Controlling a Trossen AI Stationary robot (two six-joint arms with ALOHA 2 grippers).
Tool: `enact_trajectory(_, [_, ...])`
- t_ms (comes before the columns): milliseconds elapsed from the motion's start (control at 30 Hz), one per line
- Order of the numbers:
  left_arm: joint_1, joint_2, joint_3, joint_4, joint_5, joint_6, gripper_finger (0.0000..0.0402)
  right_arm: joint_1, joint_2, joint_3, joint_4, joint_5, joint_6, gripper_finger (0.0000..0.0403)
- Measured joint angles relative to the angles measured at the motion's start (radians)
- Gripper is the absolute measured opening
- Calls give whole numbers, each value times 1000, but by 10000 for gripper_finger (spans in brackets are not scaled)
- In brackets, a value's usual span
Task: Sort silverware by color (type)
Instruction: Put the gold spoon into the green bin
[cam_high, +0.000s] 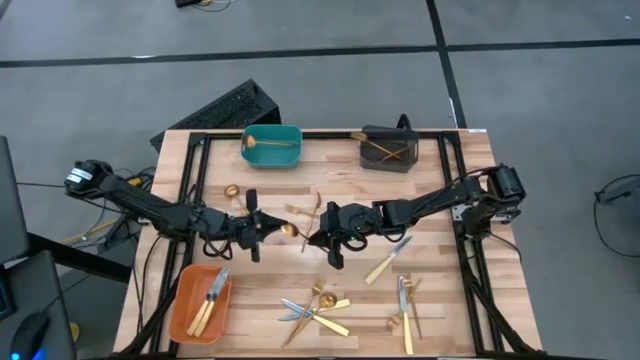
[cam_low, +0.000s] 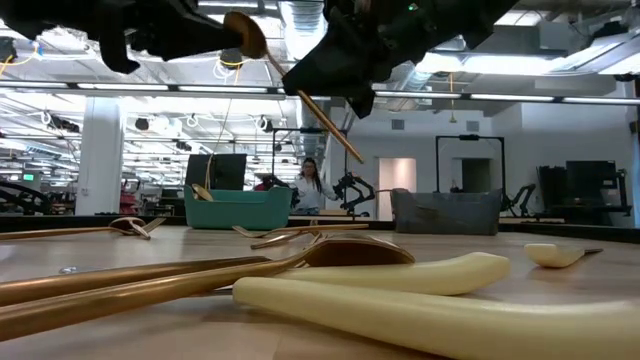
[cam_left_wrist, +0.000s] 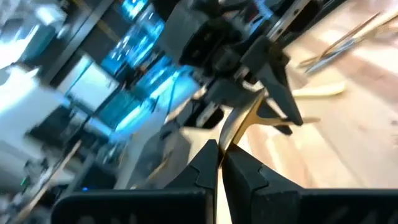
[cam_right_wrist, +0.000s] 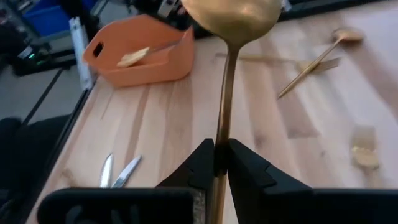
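A gold spoon (cam_high: 290, 230) hangs in the air above the middle of the table, between my two grippers. My left gripper (cam_high: 268, 230) comes in from the table's left and is shut on the spoon's bowl end. From the right, my right gripper (cam_high: 322, 238) is shut on the handle. In the low view the spoon (cam_low: 300, 95) slants, bowl up and handle end down. More silverware lies on the wood: gold pieces (cam_high: 305, 212) behind the grippers, and knives and gold pieces (cam_high: 318, 312) near the front edge. My left gripper pinches the spoon's bowl end (cam_left_wrist: 231, 134) between its two fingertips, coming roughly level from the table's left. The spoon is lifted clear of the table. My right gripper pinches the spoon's handle (cam_right_wrist: 222, 140) partway along between its two fingers, from the table's right. The handle runs along the fingers, with the bowl (cam_right_wrist: 230, 15) ahead of the tips. The handle's free end (cam_low: 355, 152) sticks out below the gripper.
A teal bin (cam_high: 272, 147) with a gold spoon and a dark grey bin (cam_high: 388, 150) with gold pieces stand at the far edge. An orange bin (cam_high: 202, 303) holding knives sits at the near left. A pale-handled knife (cam_high: 385, 262) lies right of centre. A person (cam_low: 312, 185) stands beyond the table.
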Motion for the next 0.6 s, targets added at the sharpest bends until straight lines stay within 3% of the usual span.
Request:
enact_trajectory(133, [19, -55, 0, -58, -82, -33, 0, -25, 0, -1, 64, 2, -5, 75])
enact_trajectory(333, [107, -129, 0, -94, -94, -125, 0, -90, -1, -1, 103, 0, -12, 110])
enact_trajectory(500, [246, -176, 0, -238, -74, -210, 0, -123, 0, -1, -3, -16, -12, 162])
enact_trajectory(600, [362, -187, 0, -294, -24, -282, 0, -140, -7, -2, -47, 30, 21, 185])
